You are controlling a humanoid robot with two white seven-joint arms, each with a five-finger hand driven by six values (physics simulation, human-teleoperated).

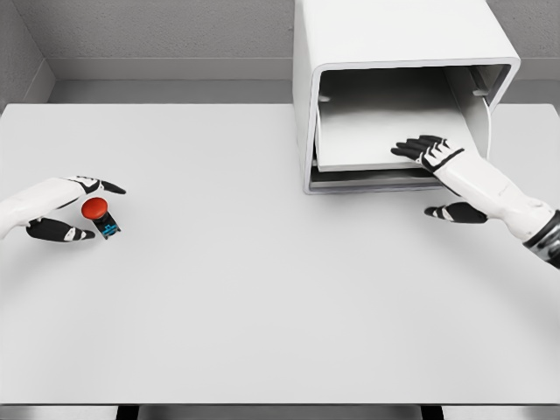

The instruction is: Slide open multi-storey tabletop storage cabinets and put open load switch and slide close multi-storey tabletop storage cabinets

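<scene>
Drawer [385,131] open under our spread right hand [426,150]; left hand [74,210] is open around switch [98,214], which next goes inside.

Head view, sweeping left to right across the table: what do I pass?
Left hand → red-capped switch beside its fingers → bare table → white cabinet with its drawer out → right hand on the drawer.

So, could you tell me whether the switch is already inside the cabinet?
No, the switch is on the table between the left hand's open fingers, far from the cabinet.
</scene>
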